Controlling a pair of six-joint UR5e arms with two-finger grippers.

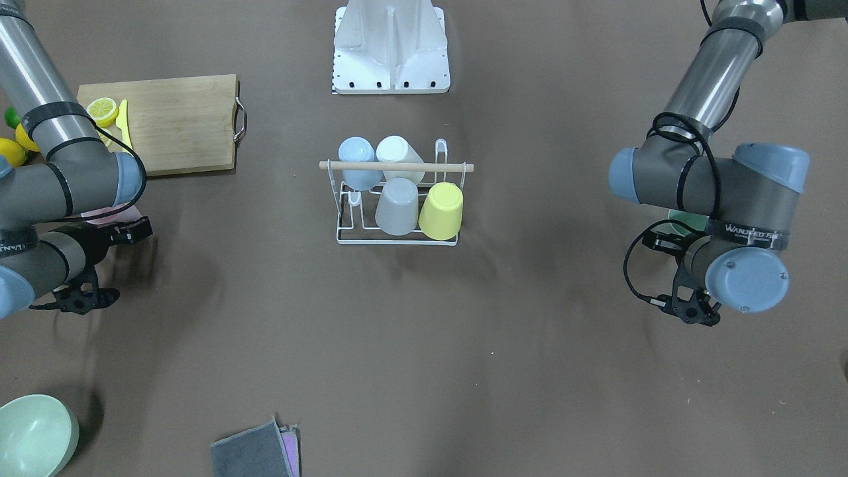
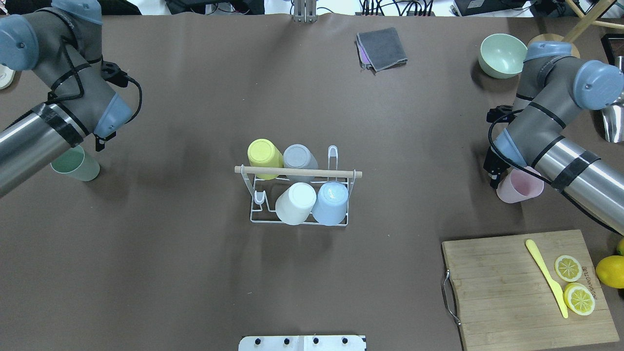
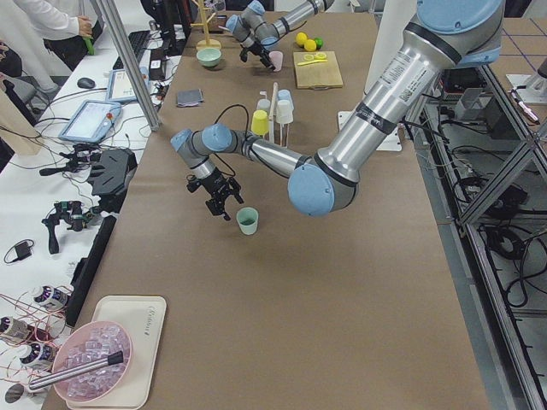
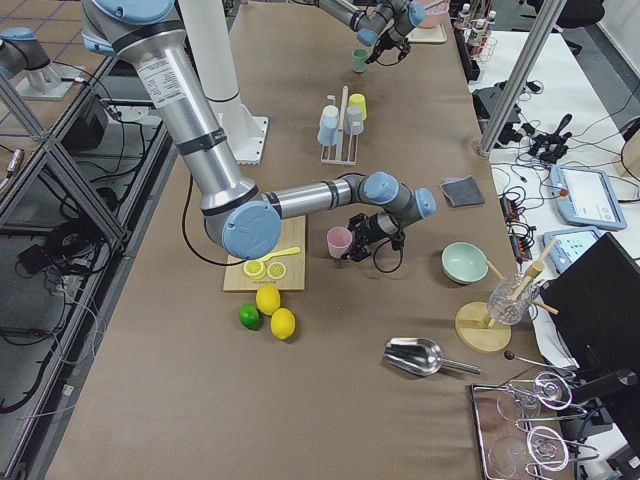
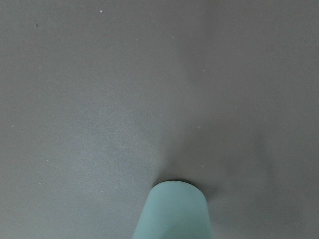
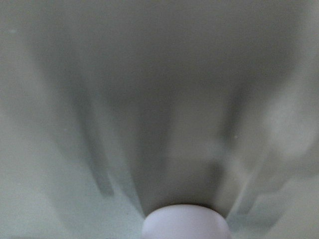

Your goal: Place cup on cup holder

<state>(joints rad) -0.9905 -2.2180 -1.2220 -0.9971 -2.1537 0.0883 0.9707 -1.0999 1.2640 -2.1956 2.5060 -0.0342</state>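
Observation:
The white wire cup holder [image 2: 297, 171] with a wooden rod stands mid-table, also in the front-facing view [image 1: 397, 166]. It carries a yellow cup [image 2: 263, 152], a grey cup [image 2: 298, 156], a white cup [image 2: 295, 203] and a blue cup [image 2: 331, 202]. A green cup [image 2: 75, 165] stands upright on the table, just beside my left gripper [image 2: 100, 141], whose fingers look spread in the exterior left view [image 3: 224, 209]. A pink cup [image 2: 519, 187] stands beside my right gripper [image 2: 493, 170]. The fingers of the right gripper are mostly hidden. Each wrist view shows its cup at the bottom edge.
A wooden cutting board [image 2: 507, 287] with lemon slices and a yellow knife lies at the near right, with a whole lemon [image 2: 609, 271] beside it. A green bowl [image 2: 502, 54] and a grey cloth [image 2: 382, 48] lie at the far side.

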